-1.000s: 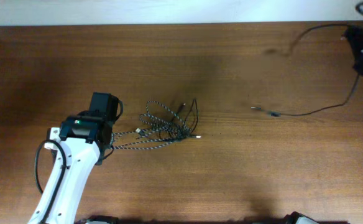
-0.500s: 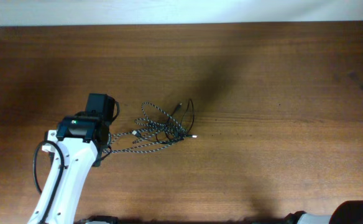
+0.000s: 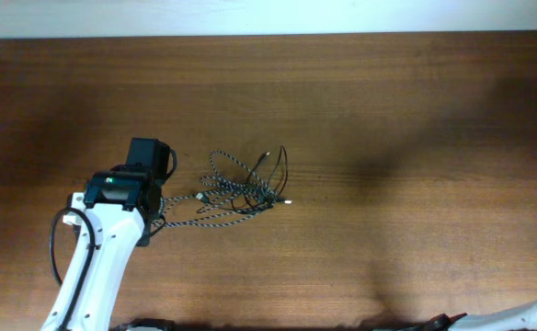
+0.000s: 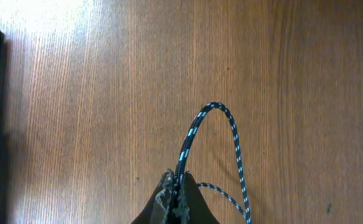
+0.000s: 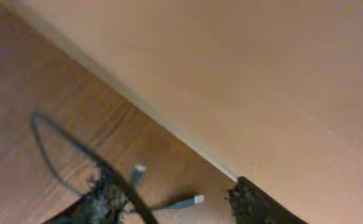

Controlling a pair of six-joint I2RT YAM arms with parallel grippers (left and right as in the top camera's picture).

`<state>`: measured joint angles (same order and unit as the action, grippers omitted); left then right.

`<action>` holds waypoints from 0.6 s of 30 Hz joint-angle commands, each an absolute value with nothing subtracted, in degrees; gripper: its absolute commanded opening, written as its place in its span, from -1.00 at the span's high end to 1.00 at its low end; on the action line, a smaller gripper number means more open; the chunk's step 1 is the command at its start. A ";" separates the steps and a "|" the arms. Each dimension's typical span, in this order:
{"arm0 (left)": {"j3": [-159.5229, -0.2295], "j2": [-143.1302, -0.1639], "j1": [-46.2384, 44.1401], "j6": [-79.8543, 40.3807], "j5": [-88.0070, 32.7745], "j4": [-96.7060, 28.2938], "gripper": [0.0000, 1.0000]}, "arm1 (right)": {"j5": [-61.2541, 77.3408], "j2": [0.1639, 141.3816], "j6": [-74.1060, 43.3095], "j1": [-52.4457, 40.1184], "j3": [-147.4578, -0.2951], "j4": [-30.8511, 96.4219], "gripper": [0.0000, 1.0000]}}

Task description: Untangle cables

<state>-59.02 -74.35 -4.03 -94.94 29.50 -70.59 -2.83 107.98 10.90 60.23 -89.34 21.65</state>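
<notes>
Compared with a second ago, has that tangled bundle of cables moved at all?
Yes, slightly. The cable bundle has slid a little toward the left edge of the table, dragged by the left gripper.

Top-down overhead, two wrist views (same table (image 3: 388,110))

Speckled and black cables (image 3: 241,191), tangled

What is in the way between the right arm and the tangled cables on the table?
Nothing visible. In the overhead view only bare table lies between the cable tangle and the right arm at the picture's lower right. The left fingers pinch the braided cable.
</notes>
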 commanded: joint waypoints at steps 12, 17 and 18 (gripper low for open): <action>-58.76 -73.91 -3.68 -86.89 27.16 -69.21 0.96 | 60.05 104.49 -20.18 44.77 -89.73 8.64 -0.98; -58.76 -73.91 -3.68 -56.93 19.09 -57.17 -0.99 | 48.34 104.49 -13.69 13.93 -89.73 21.28 -0.98; -58.76 -73.91 -3.68 -45.78 11.94 -51.09 -0.98 | 45.52 104.49 -13.69 10.96 -89.73 21.96 -0.97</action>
